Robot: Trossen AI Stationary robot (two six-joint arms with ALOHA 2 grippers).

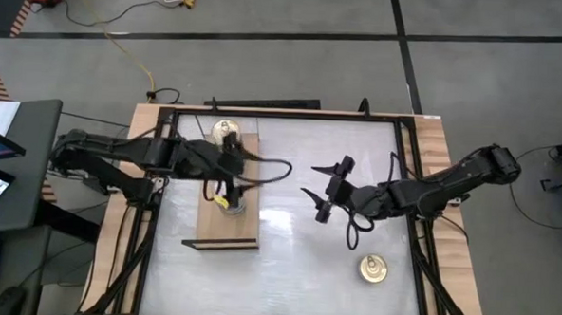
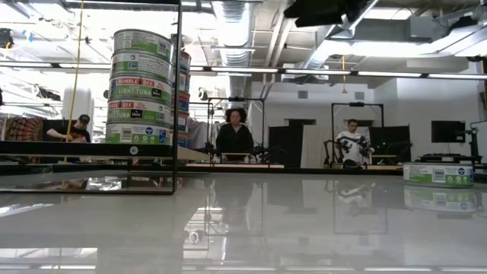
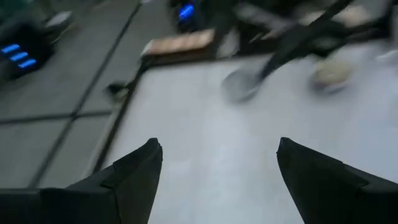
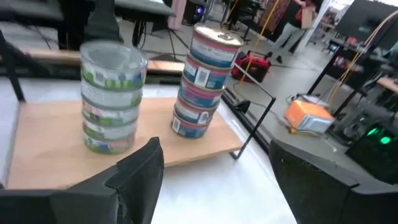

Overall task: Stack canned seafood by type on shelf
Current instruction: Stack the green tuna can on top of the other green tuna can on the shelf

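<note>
I'm counting two stacks of tins on one shelf (image 4: 186,146) — the green-labelled stack (image 4: 112,99) is showing five tins, the pink-labelled stack (image 4: 205,81) five as well. One loose tin (image 1: 372,269) is sitting on the worktop (image 1: 285,272) — eleven in all.

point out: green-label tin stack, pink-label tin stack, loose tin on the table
green-label tin stack (image 4: 112,99): right wrist view, label of a middle tin.
pink-label tin stack (image 4: 204,81): right wrist view, side of a middle tin.
loose tin (image 1: 372,269): high view, centre of its gold lid.
</note>
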